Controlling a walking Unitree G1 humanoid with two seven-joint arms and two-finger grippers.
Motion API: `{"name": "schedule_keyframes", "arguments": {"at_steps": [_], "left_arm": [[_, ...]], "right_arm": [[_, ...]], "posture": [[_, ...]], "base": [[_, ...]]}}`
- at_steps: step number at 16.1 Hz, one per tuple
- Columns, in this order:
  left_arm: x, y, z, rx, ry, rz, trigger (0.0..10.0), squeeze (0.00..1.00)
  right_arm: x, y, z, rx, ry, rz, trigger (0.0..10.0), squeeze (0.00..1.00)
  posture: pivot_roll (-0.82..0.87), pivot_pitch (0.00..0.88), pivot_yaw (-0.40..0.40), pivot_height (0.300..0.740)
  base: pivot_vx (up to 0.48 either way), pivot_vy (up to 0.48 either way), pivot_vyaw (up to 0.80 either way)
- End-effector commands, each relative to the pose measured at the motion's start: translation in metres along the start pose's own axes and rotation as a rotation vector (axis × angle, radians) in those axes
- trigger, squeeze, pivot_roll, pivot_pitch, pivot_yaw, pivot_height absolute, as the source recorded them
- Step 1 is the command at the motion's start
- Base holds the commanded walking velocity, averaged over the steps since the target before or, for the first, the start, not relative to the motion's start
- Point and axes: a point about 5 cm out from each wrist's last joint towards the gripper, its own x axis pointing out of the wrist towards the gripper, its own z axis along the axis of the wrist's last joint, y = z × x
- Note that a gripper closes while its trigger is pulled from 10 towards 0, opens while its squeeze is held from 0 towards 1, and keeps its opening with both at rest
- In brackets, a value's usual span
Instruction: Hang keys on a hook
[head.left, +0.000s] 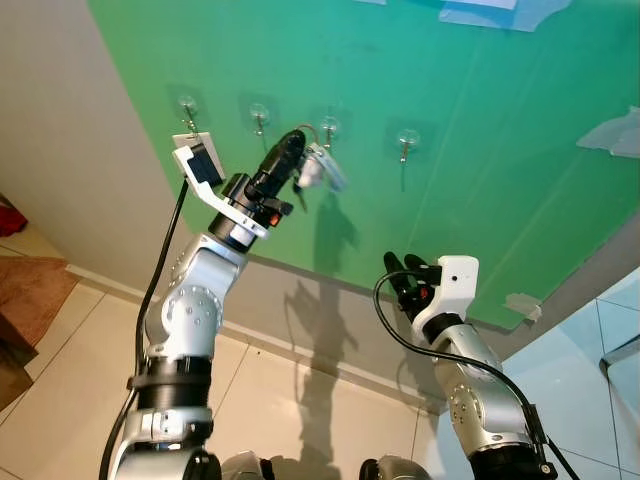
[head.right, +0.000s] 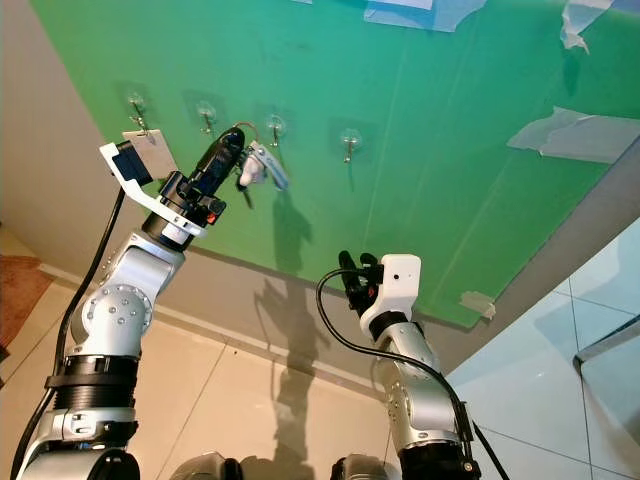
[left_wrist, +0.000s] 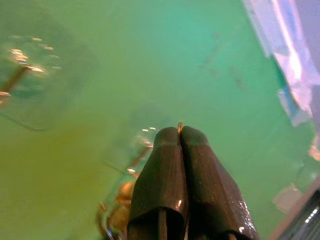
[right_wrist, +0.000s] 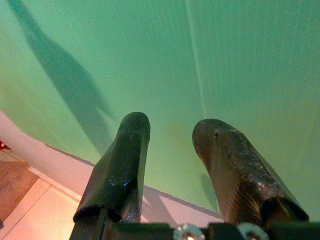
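Green panelling covered the wall (head.left: 480, 150) ahead, above a pale skirting band and a cream tiled floor (head.left: 290, 400). Across the panel ran a row of four clear suction-cup hooks with metal prongs: the first hook (head.left: 187, 104) at far left, the second hook (head.left: 259, 113), the third hook (head.left: 329, 127) and the fourth hook (head.left: 407, 139) to the right.

From the head cameras, the raised left gripper (head.left: 294, 143) reached up between the second and third hooks, its black fingers pressed together on a thin wire ring of the silver keys with a pale fob (head.left: 318, 168). The keys dangled just below and beside the third hook; whether the ring had caught the prong could not be told. The left wrist view showed what the head views did not: a sliver of gold-coloured metal (left_wrist: 180, 127) pinched at the closed fingertips (left_wrist: 167, 145), with a blurred hook close ahead.

Lower and to the right, the right gripper (head.left: 403, 267) was held well apart from the hooks. Its wrist view showed the two fingers (right_wrist: 127, 150) spread with nothing between them, facing bare green wall.

No writing or brand could be read anywhere.
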Motion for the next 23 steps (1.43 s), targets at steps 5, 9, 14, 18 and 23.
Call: {"name": "schedule_keyframes", "arguments": {"at_steps": [5,9,14,18,23], "left_arm": [[0.006,0.006,-0.003,-0.01,0.021,0.01,10.0,0.0],[0.009,-0.009,-0.012,-0.068,0.068,-0.122,10.0,0.0],[0.007,-0.013,-0.017,-0.082,0.089,-0.149,10.0,0.0],[0.018,-0.004,-0.012,-0.079,0.067,-0.102,10.0,0.0],[0.018,0.003,-0.021,-0.101,0.083,-0.057,10.0,0.0]], "right_arm": [[-0.002,0.001,0.001,0.0,0.005,0.001,10.0,0.0],[-0.004,0.001,0.0,-0.001,0.006,-0.003,10.0,0.0],[-0.005,0.002,-0.001,0.006,0.011,-0.005,10.0,0.0],[-0.008,0.002,-0.001,0.008,0.011,-0.008,10.0,0.0],[-0.01,0.002,0.0,0.015,0.007,-0.02,10.0,0.0]], "posture": [[0.03,0.11,0.0,0.74],[0.03,0.112,0.006,0.74],[0.03,0.12,0.004,0.74],[0.02,0.13,0.007,0.74],[0.02,0.135,0.016,0.74]], "base": [[0.0,0.0,0.0],[0.0,0.0,0.0],[0.0,0.0,0.0],[0.0,0.0,0.0],[0.0,0.0,0.0]]}}
